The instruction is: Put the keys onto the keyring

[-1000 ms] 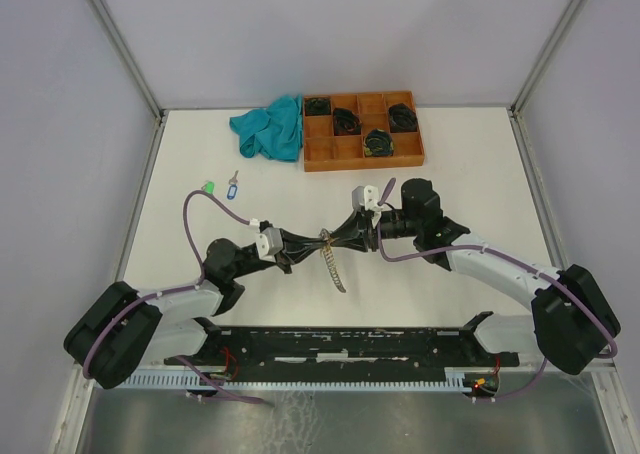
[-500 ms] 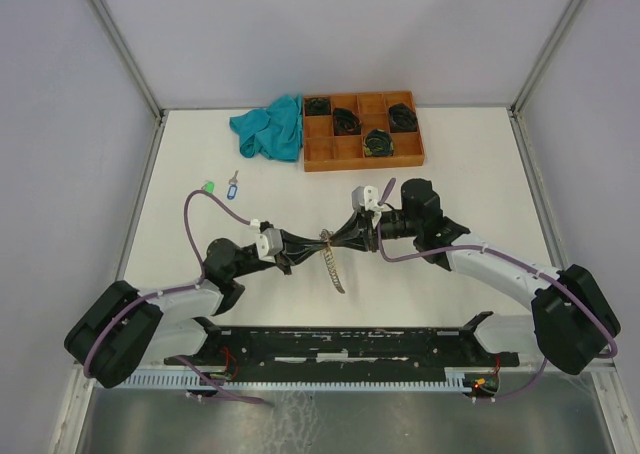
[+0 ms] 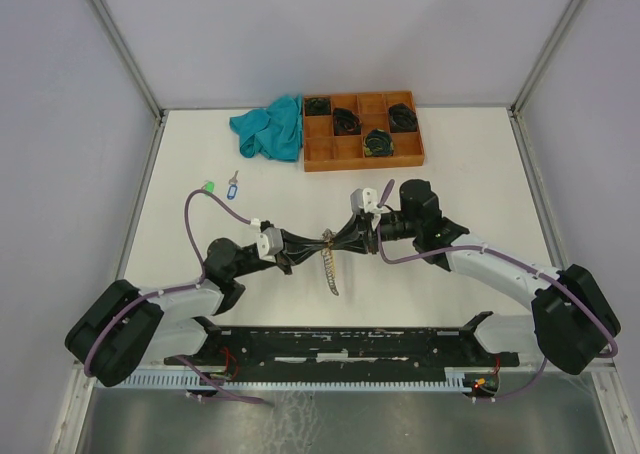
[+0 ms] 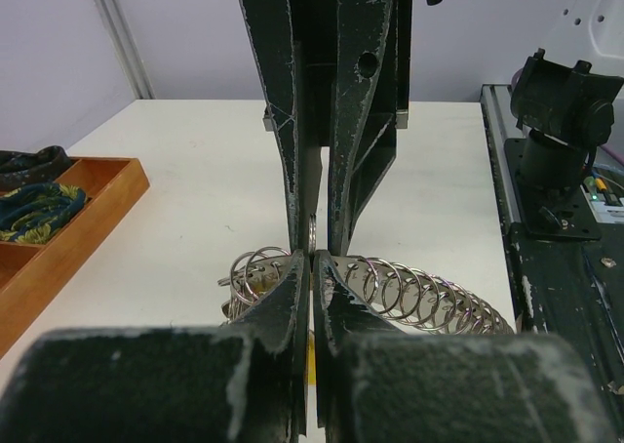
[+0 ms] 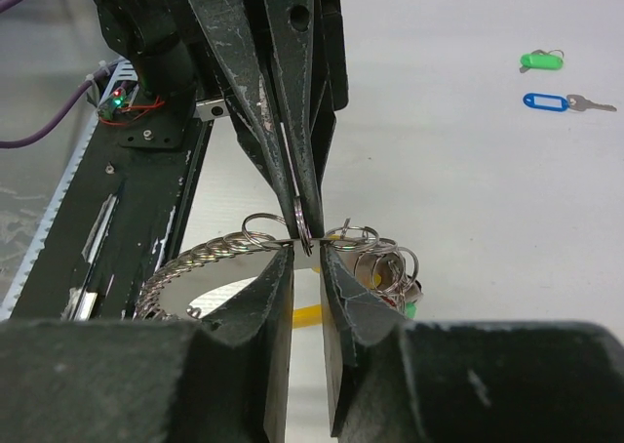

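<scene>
The keyring [image 3: 328, 269] hangs above the table where my two grippers meet, its thin silvery loop strung with many small rings [image 4: 419, 292]. My left gripper [image 4: 310, 262] is shut on the loop. My right gripper [image 5: 307, 253] faces it tip to tip; its jaws stand a narrow gap apart, with the loop's wire and one small ring edge-on at the tips. A bunch of tagged keys [image 5: 390, 272] hangs on the keyring. A green-tagged key [image 3: 208, 186] and a blue-tagged key [image 3: 232, 186] lie loose on the table at the left.
An orange-brown compartment tray [image 3: 320, 164] with black coiled bundles stands at the back, with a teal cloth [image 3: 270, 127] to its left. A black rail [image 3: 340, 344] runs along the near edge between the arm bases.
The keyring's hanging tail has swung slightly to the left. Both grippers have stayed together at the same spot, and the right jaws have narrowed a little.
</scene>
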`<action>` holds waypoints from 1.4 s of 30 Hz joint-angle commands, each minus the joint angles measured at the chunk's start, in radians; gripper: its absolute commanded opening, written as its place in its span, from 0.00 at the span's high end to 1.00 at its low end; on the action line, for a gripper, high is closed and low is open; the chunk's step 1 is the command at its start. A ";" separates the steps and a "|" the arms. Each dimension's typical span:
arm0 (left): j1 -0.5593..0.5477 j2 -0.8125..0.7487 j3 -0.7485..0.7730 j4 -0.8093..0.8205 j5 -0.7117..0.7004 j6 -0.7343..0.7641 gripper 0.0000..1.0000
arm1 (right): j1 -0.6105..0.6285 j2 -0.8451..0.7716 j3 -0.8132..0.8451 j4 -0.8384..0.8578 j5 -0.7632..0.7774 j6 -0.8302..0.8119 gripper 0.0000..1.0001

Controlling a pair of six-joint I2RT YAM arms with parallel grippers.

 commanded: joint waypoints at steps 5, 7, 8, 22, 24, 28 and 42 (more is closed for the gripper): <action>-0.002 0.003 0.038 0.074 0.022 -0.025 0.97 | 0.007 -0.009 0.049 0.018 -0.035 -0.008 0.78; -0.002 0.013 0.043 0.068 0.038 -0.027 0.97 | 0.007 -0.011 0.049 0.018 -0.032 -0.009 0.79; -0.001 0.014 0.046 0.067 0.044 -0.028 0.97 | 0.009 -0.012 0.049 0.018 -0.029 -0.010 0.79; -0.002 -0.004 0.075 -0.054 0.082 0.017 0.97 | 0.008 -0.028 0.080 -0.081 -0.021 -0.077 0.88; -0.001 -0.004 0.082 -0.085 0.088 0.032 0.97 | 0.007 -0.029 0.091 -0.097 -0.022 -0.086 0.89; -0.001 0.003 0.089 -0.113 0.100 0.042 0.97 | 0.007 -0.028 0.109 -0.139 -0.023 -0.113 0.94; -0.001 -0.030 0.122 -0.292 0.067 0.118 0.71 | 0.060 0.025 0.345 -0.731 0.131 -0.403 0.99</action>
